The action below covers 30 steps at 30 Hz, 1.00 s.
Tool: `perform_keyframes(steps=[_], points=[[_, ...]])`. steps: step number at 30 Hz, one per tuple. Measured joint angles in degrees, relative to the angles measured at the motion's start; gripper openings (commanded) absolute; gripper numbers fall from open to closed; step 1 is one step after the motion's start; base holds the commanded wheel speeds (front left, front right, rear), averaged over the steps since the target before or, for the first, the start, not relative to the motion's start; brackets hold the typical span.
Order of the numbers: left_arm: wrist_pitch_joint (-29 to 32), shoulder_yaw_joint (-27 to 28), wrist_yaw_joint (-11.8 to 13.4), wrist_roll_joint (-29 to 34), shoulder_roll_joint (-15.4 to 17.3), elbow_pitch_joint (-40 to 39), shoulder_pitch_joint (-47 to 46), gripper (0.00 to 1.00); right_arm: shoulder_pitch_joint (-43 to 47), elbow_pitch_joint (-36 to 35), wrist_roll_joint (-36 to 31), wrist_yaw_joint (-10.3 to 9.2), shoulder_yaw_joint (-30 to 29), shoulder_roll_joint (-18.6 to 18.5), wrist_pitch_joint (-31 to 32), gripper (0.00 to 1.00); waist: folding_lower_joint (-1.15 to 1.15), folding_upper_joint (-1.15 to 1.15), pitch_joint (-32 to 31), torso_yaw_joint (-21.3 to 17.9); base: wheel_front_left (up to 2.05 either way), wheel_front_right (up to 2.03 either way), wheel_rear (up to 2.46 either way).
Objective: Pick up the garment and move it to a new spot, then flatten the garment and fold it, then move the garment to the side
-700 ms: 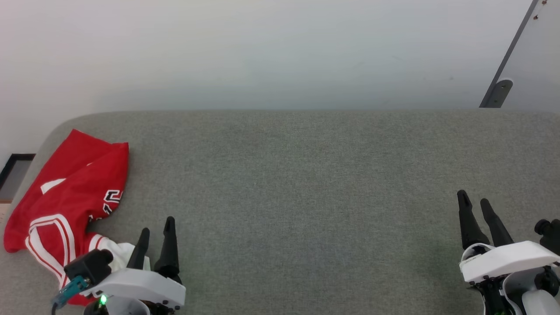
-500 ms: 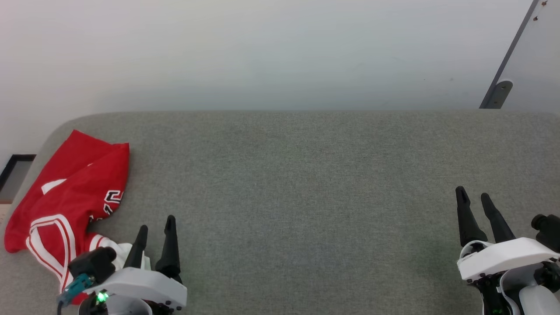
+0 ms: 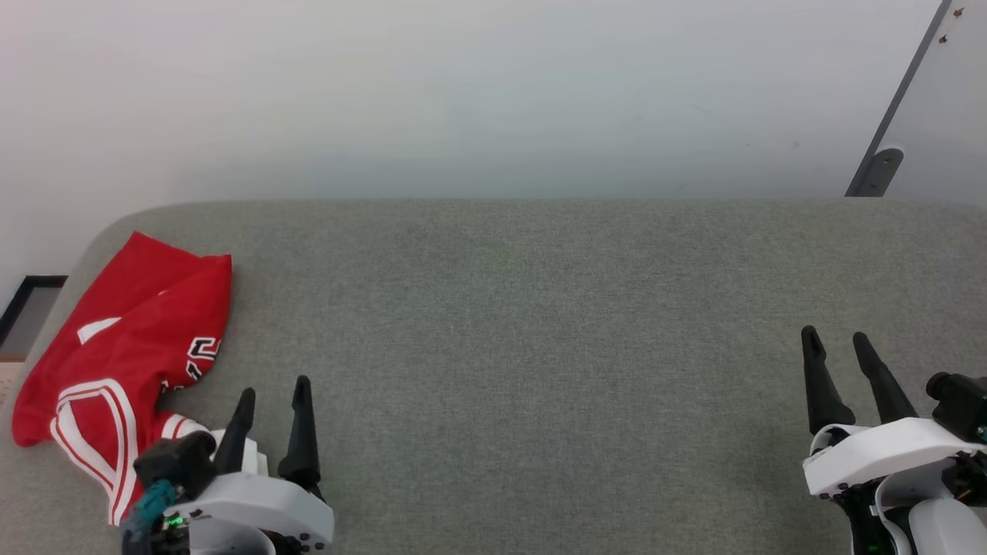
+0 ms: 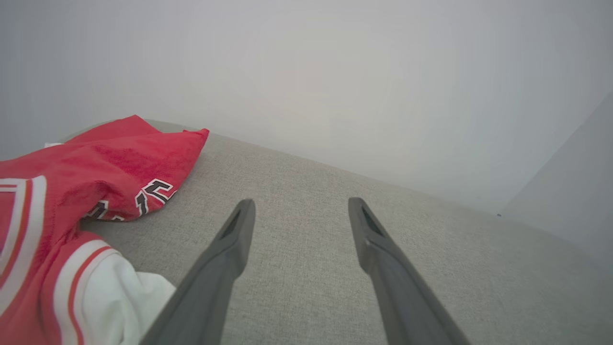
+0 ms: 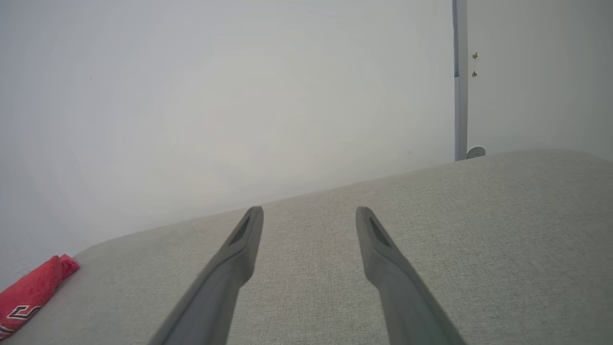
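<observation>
A pale wall [image 3: 463,92] stands behind everything, a grey post [image 3: 879,168] leaning at its right edge. Below it the grey fabric counter [image 3: 540,308] runs the full width of the head view. That whole view has slid a touch down and right within the last moment, so the head camera has shifted; the garment [image 3: 131,339] itself has not stirred. It lies crumpled at the counter's left end, its far corner near the rounded back edge, striped trim and a white panel [image 4: 129,297] bunched at the near side, the number print [image 3: 202,351] creased along its right edge. No part of it is lifted, so the first step, the pick-up, looks not yet begun.

The left gripper [image 3: 274,384] sits low at the near left, spread and empty, its left finger just beside the white panel; whether it touches the cloth cannot be told. Its fingers stand as wide apart as a moment ago and have edged upward. The right gripper [image 3: 834,333], well apart at the near right, is likewise spread, empty and as wide as before. Both openings suggest readiness to grasp; the left is the one within reach, and it probably needs to swing left and down onto the cloth before closing, since a pinch here would catch only air
</observation>
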Motion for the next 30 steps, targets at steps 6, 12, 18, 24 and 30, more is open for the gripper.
perform_keyframes(steps=[6, 12, 18, 24, 30], points=[[-0.73, -0.10, 0.16, 2.98, 0.13, 0.45, 0.04, 1.00, -0.16, 0.41, -2.89, 0.00, -1.03, 0.08, -0.81, 1.00, 0.00, 0.00, -0.32, 0.13, 0.00, 0.00, 0.00], [-1.54, -0.07, 0.16, 5.89, 0.26, 0.76, 0.20, 1.00, -0.16, 0.60, -5.52, 0.00, -1.55, 0.05, -1.60, 1.00, 0.00, 0.00, -0.62, 0.13, 0.00, 0.00, 0.00], [-2.33, -0.09, 0.16, 8.81, 0.25, 1.18, 0.30, 1.00, -0.15, 0.65, -8.25, 0.00, -2.12, -0.14, -2.35, 1.00, 0.00, 0.00, -1.00, 0.14, 0.00, 0.00, 0.00], [-3.05, 0.49, -0.15, 10.61, -0.22, 1.37, 0.76, 1.00, -0.11, 0.90, -10.12, 0.00, -2.78, -0.34, -3.05, 1.00, 0.00, 0.00, -1.45, 0.31, 0.00, 0.00, 0.00], [-3.74, 1.09, -0.60, 13.39, -0.22, 1.64, 0.92, 1.00, 0.37, 0.86, -12.23, 0.00, -3.08, -0.49, -3.79, 1.00, 0.00, 0.00, -1.80, 0.50, 0.00, 0.00, 0.00]])
